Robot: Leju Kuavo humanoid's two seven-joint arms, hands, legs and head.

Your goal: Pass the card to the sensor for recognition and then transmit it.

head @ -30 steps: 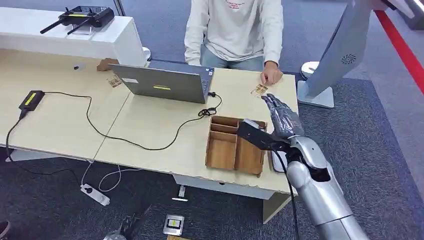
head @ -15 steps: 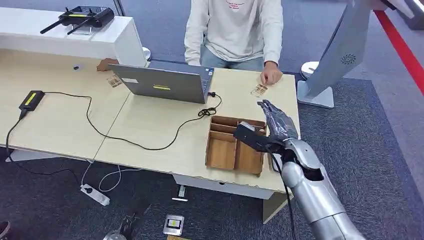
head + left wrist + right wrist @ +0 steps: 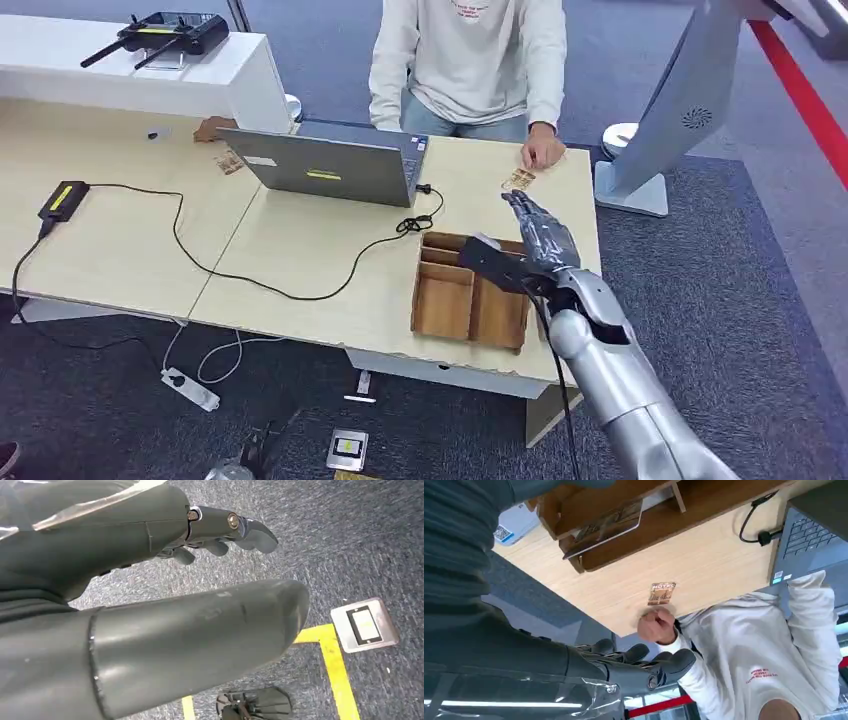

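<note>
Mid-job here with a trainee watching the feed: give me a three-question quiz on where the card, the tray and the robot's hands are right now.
1. True or false: the robot's right hand holds the small brown printed card.
2. What lies nearest that card? A) the grey open laptop B) the seated person's hand C) the black card reader
3. Fill in: the right hand hovers above the far right end of the ____.

Key: 1 false, the card lies flat on the light wooden table, fingers spread above; 2 B; 3 brown wooden compartment tray.
</note>
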